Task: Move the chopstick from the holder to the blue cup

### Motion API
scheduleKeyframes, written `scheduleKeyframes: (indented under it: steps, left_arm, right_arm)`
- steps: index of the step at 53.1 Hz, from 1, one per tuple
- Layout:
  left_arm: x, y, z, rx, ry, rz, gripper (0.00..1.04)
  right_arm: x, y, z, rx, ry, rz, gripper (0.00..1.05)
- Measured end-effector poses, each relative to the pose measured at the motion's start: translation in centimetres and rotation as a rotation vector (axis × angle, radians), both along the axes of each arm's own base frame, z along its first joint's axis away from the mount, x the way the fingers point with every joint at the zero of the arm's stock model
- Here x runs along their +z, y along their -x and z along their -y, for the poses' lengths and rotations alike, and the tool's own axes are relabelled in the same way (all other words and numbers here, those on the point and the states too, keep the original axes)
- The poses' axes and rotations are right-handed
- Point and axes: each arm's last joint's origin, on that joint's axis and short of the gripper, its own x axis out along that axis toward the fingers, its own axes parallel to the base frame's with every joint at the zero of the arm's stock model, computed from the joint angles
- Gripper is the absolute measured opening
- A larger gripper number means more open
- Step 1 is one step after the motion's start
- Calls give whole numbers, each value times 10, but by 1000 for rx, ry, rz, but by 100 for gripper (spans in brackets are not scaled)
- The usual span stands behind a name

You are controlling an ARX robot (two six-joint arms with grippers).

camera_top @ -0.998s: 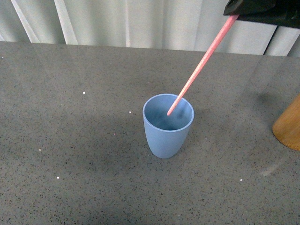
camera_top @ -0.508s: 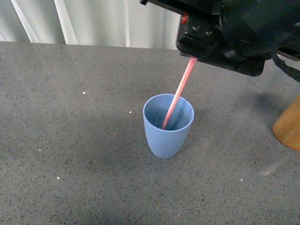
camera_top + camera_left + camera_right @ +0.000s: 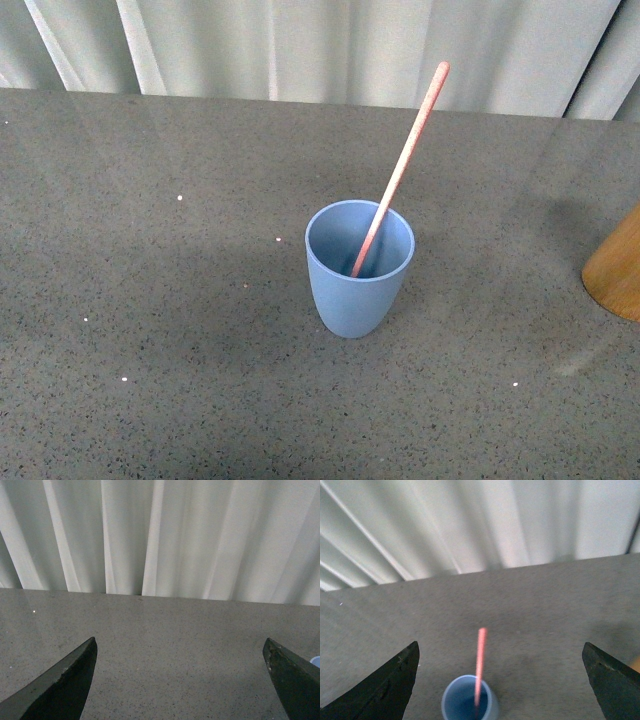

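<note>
The blue cup [image 3: 358, 268] stands upright in the middle of the grey table. One pinkish chopstick [image 3: 403, 165] stands in it, leaning against the rim toward the far right. The tan wooden holder [image 3: 617, 268] shows only partly at the right edge of the front view. Neither gripper shows in the front view. In the right wrist view my right gripper [image 3: 500, 680] is open and empty, above and on the near side of the cup [image 3: 468, 700] and the chopstick [image 3: 480, 660]. My left gripper [image 3: 180, 680] is open and empty over bare table; a sliver of the cup [image 3: 316, 661] shows at the edge.
The grey speckled table [image 3: 150, 300] runs back to white curtains [image 3: 300, 45] along its far edge. A tan sliver of the holder [image 3: 636, 664] shows at the edge of the right wrist view.
My right gripper let go of the chopstick and pulled up out of the front view. The chopstick dropped into the cup and now leans on its rim.
</note>
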Motion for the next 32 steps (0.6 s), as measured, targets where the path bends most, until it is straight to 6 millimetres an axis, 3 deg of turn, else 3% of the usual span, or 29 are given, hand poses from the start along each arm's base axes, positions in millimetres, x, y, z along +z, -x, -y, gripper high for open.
scheduleKeyframes:
  steps: [8,16,22,26,32]
  left_arm:
    - [0,0,0,0,0,0,98]
    - [0,0,0,0,0,0,98]
    - [0,0,0,0,0,0,98]
    - [0,0,0,0,0,0,98]
    - [0,0,0,0,0,0,98]
  right_arm:
    - [0,42,54,-155,56,95,95]
    - [-28,84,96,-272,78,129,95]
    - [-53,102,113,-376,137,140,95]
    - [-57,104,117,-409,160,137,95]
    - [-64,104,114,-212,207,329,80]
